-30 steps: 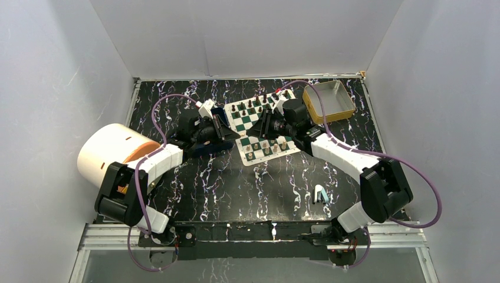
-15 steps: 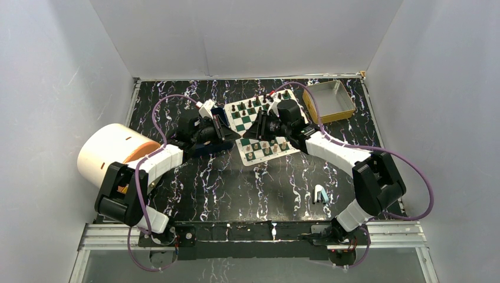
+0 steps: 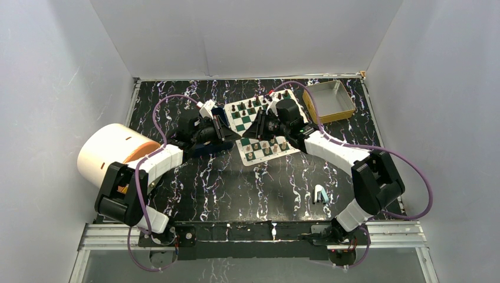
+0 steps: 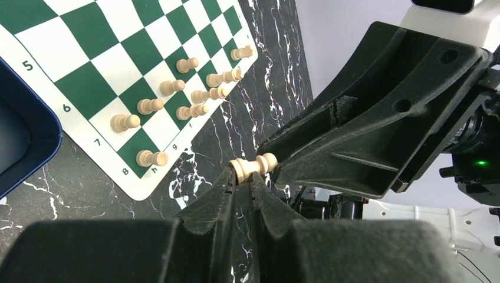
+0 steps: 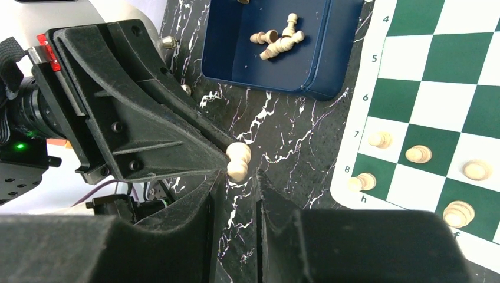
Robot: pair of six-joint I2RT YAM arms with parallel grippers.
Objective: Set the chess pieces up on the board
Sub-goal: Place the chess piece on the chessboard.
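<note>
While left gripper (image 4: 240, 177) pinches a cream pawn (image 4: 253, 166) just off the board's (image 4: 88, 88) corner edge, right gripper (image 5: 237, 180), jaws narrowly parted, fronts its head above marbled tabletop (image 4: 76, 183).

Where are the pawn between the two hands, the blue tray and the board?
pawn (image 5: 238, 160), right wrist view, its middle
blue tray (image 5: 236, 47), right wrist view, bare floor
board (image 5: 352, 152), right wrist view, white border

Matte black left hand (image 4: 243, 180) and right hand (image 5: 237, 180), white links (image 3: 162, 160), purple cables (image 3: 155, 115).
</note>
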